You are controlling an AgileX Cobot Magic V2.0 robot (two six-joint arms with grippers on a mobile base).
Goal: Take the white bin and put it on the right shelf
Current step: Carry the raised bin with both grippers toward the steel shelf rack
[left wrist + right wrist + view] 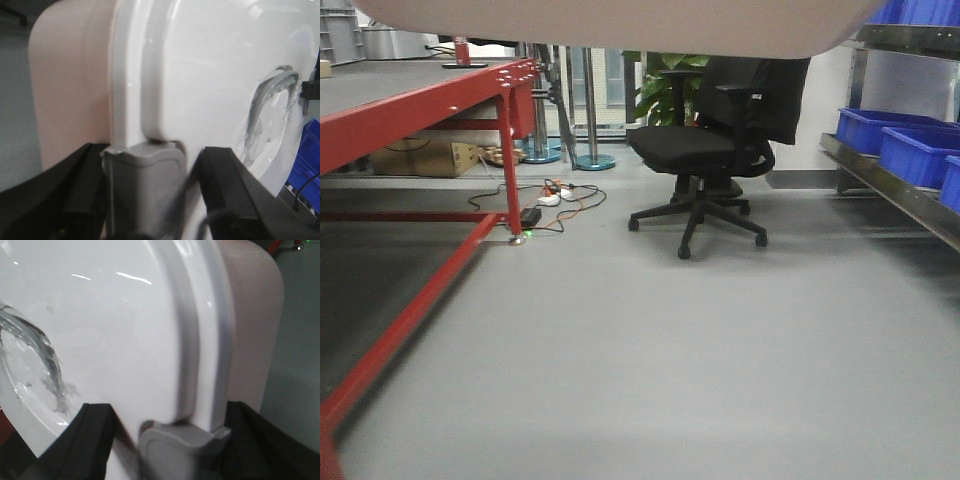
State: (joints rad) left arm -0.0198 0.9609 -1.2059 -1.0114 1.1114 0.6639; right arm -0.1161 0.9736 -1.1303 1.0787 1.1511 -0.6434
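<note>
L jaws & R jaws are both clamping grey clips (145, 185) on the white bin (210, 75), hanging across frame top.

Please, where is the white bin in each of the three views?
Front: the white bin is a pinkish band along the top edge.
Left wrist: white bin fills most of it.
Right wrist: white bin fills nearly all.
Shared: blue bins, front and left wrist.
</note>
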